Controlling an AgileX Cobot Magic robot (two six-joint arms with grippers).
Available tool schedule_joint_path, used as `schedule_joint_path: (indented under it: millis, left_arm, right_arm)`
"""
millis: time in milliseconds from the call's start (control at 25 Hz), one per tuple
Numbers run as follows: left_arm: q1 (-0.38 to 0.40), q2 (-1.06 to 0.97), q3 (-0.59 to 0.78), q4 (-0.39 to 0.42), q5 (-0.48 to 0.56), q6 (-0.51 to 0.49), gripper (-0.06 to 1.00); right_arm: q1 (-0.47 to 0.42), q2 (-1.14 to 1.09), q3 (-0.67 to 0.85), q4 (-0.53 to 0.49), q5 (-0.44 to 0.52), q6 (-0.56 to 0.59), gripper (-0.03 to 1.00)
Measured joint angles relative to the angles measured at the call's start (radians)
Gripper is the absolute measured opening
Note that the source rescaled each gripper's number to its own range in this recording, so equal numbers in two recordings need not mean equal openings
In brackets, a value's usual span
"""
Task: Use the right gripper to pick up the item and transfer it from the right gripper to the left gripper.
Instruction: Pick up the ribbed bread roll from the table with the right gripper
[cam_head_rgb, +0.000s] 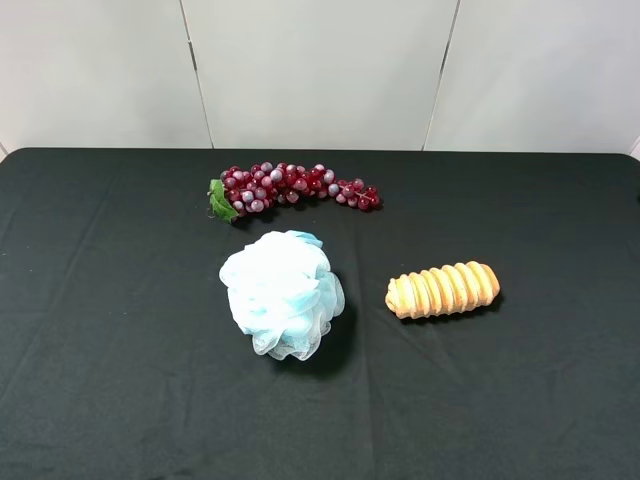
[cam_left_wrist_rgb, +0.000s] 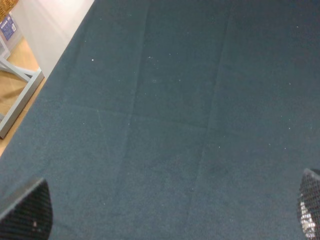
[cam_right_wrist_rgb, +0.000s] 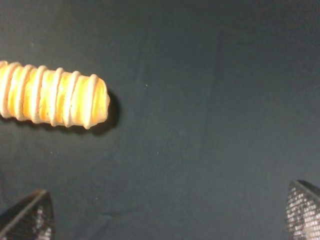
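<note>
**Exterior high view.** Bread loaf (cam_head_rgb: 443, 290) flat on the black worktop (cam_head_rgb: 120, 380), right of centre, ridged side up, long axis roughly across the view and slightly tilted. Well apart from the white-blue bath pouf (cam_head_rgb: 282, 293) to its left and from the grape bunch (cam_head_rgb: 290, 185) at the back. Neither arm visible here.

**Right wrist view.** Right tool (cam_right_wrist_rgb: 167, 215) spread wide above the cloth, nothing between the jaws. Only one end of the bread loaf (cam_right_wrist_rgb: 50, 97) in frame, off to one side of the jaw gap rather than centred in it.

**Left wrist view.** Left tool (cam_left_wrist_rgb: 170, 207) likewise spread wide and empty, over bare cloth near the worktop edge. Bread loaf not in frame.

**Likely hazards, judged from this layout.**
- (a) Off-centre descent: with the bread loaf outside the gap, striking it with one fingertip and pushing or rolling it across the cloth instead of straddling it.
- (b) End grip: pinching only the rounded tip, hence slipping off the ridges or swinging during the lift.
- (c) Lengthwise grip: spanning the long axis, possibly wider than the opening.
- (d) Handover: gripping at mid-length, leaving little free length for the left tool, hence jaw-to-jaw contact or a drop on release.

Bath pouf and grape bunch unlikely to interfere, given the separation.
</note>
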Motion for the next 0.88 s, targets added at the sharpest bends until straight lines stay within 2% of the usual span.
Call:
schedule_joint_path:
  millis: [160,400,520,640,880]
  left_arm:
    - [0.0,0.0,0.0,0.0,0.0,0.0,0.97]
    - [0.0,0.0,0.0,0.0,0.0,0.0,0.97]
    - [0.0,0.0,0.0,0.0,0.0,0.0,0.97]
    - [0.0,0.0,0.0,0.0,0.0,0.0,0.97]
    - [0.0,0.0,0.0,0.0,0.0,0.0,0.97]
  right_arm:
    - [0.0,0.104,-0.028,0.08,-0.039,-0.136,1.0]
    - [0.0,0.266,-0.031,0.298,-0.076,-0.392,1.0]
    - [0.026,0.335,-0.031,0.331,-0.08,-0.506,1.0]
    - [0.107,0.394,-0.031,0.268,-0.106,-0.575,1.0]
    - [0.28,0.509,-0.032,0.024,-0.199,-0.604,1.0]
